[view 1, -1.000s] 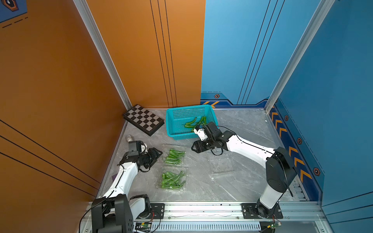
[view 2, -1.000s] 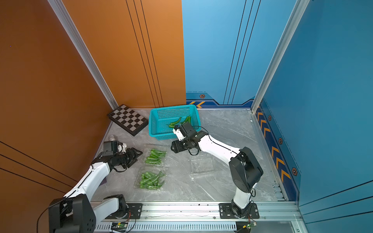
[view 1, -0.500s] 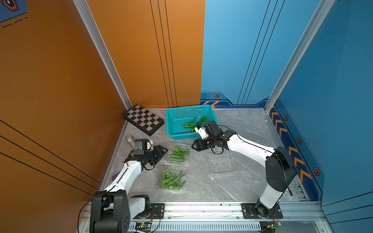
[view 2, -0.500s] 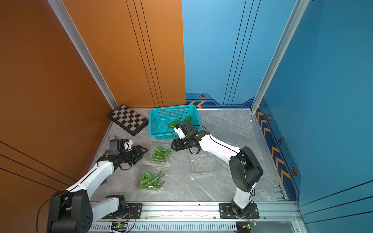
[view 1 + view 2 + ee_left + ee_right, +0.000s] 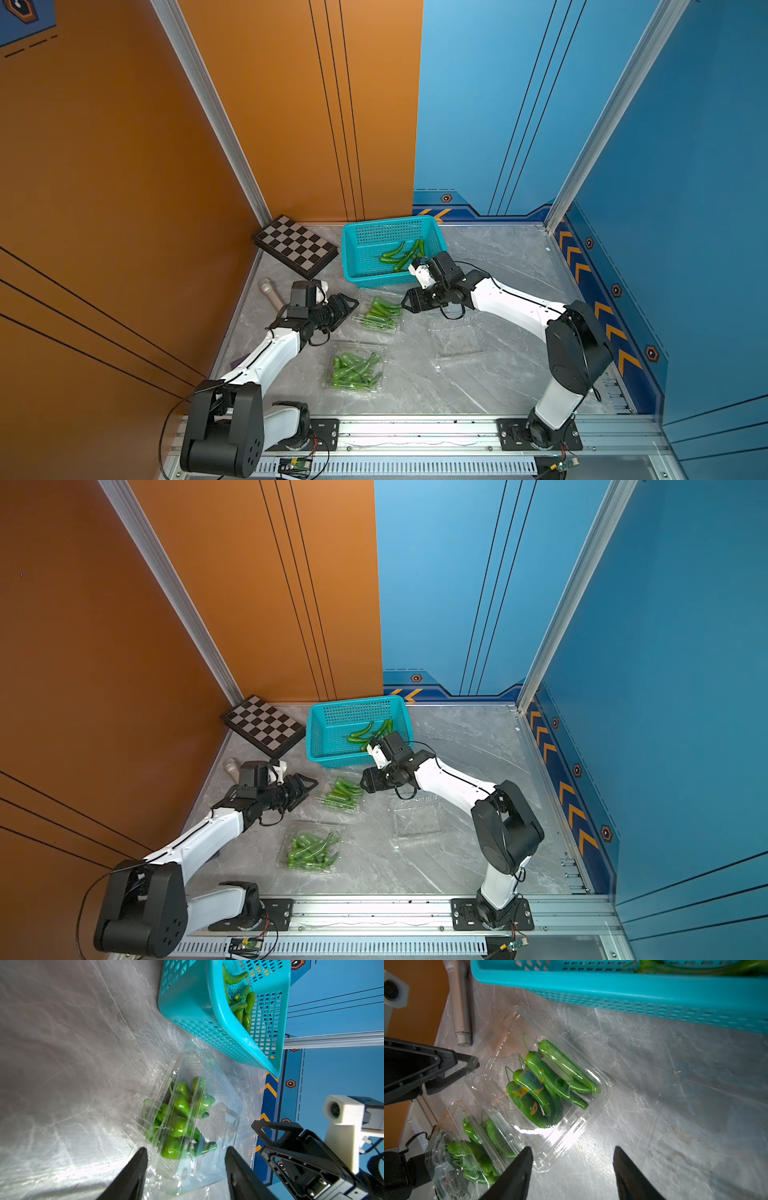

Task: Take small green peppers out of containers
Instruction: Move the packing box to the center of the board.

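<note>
In both top views, my left hand (image 5: 348,306) and my right hand (image 5: 409,301) face each other across the middle container (image 5: 379,316) on the grey marbled desk (image 5: 498,374). Both hands have their jaws parted and grip nothing. Small green peppers (image 5: 380,311) lie packed inside that clear box. The near container (image 5: 356,371), closer to my arm bases, holds a fuller heap of them. The empty container (image 5: 456,337) sits below my right forearm, well apart from the other two. Behind all three, the teal basket (image 5: 365,249) carries a handful of loose peppers at its right end. A chessboard (image 5: 296,245) fills the back corner on my left side, and a silver metal cylinder (image 5: 270,293) lies near my left wrist.

In the left wrist view, my left hand (image 5: 186,1148) stands open with one end of the middle container (image 5: 218,1088) between its black fingers (image 5: 137,1167); I cannot tell whether they touch the plastic. The small green peppers (image 5: 180,1126) show through the clear wall. My right hand (image 5: 258,1137) waits just beyond the box, and the teal basket (image 5: 187,1001) stands behind it.

In the right wrist view, my right hand (image 5: 572,1151) hangs open above the desk (image 5: 654,1084), one finger just beside a corner of the middle container (image 5: 500,1047). My left hand (image 5: 472,1068) meets the box's opposite edge. The near container (image 5: 452,1147) sits beside it, the silver metal cylinder (image 5: 459,1001) behind, and the teal basket (image 5: 612,987) beyond.
</note>
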### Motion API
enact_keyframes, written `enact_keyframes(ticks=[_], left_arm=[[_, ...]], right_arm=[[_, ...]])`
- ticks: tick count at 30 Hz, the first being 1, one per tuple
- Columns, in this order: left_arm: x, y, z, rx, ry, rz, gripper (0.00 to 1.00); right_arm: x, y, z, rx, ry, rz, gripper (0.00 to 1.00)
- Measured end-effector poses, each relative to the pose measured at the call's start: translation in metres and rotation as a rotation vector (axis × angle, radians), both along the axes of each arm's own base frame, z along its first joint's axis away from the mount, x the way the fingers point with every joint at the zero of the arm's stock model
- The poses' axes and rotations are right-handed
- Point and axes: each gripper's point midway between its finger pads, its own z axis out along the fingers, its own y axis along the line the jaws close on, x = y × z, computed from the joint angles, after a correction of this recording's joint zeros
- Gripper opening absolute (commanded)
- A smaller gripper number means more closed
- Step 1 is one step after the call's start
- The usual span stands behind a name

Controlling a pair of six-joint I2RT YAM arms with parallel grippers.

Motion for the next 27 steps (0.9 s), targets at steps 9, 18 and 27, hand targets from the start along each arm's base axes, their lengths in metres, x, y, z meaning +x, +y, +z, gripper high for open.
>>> enact_keyframes(ticks=[9,18,27], left_arm=[[0.004,-0.008,-0.003,-0.013,0.002,-0.010,0.61],[0.014,-0.015,0.005,-0.020,-0.028,-0.024,0.61],[0.017,-0.021,0.008,-0.032,-0.035,-0.032,0.61]], right_arm=[[-0.030,0.011,0.027,-0.106,-0.209,0.149,0.67],[-0.053,0.027,0.025,-0.238,-0.361,0.311,0.68],[-0.058,0.044,0.006,-0.353,-0.431,0.403,0.70]])
